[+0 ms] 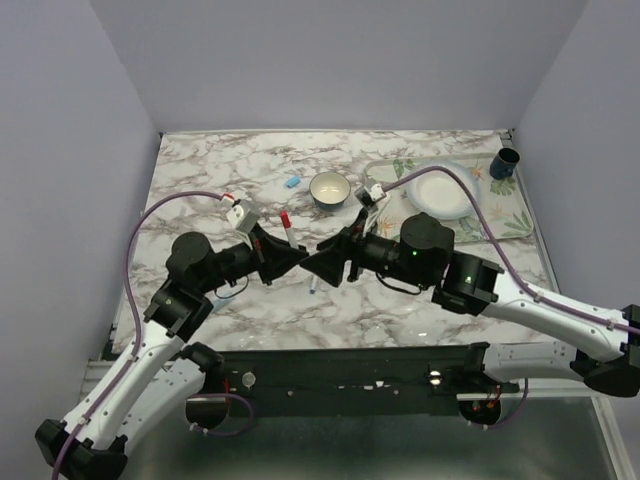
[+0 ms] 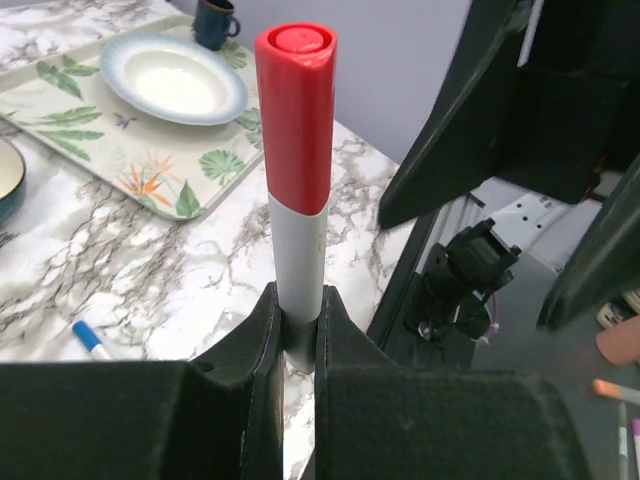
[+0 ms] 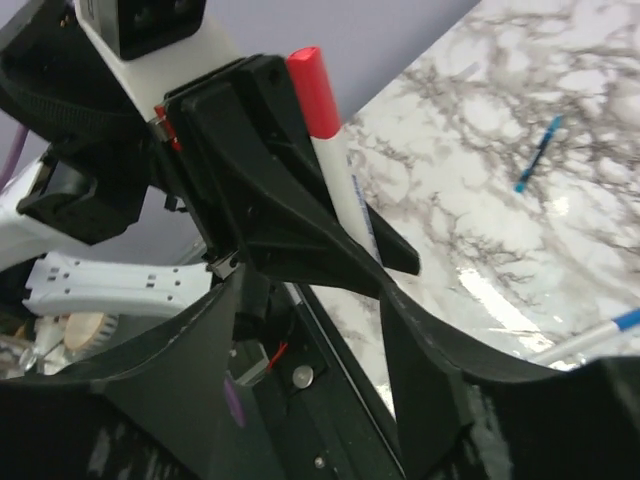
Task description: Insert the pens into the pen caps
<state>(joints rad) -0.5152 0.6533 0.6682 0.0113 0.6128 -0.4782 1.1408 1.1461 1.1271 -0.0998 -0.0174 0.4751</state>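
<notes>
The left jaws are clenched on the white barrel of the red-capped pen point(image 2: 298, 255), which stands upright with its red cap point(image 2: 295, 115) on the upper end. The right jaws are released, spread just beside the left jaws and facing them, with nothing between them. Under both, a blue-tipped pen point(image 1: 315, 285) lies on the marble worktop point(image 1: 200, 180). Farther back, a blue cap point(image 1: 292, 182) lies near a bowl point(image 1: 330, 190). A leaf-patterned tray point(image 1: 515, 218) on the right carries a plate point(image 1: 440, 190), with a dark cup point(image 1: 506, 162) at its far corner.
</notes>
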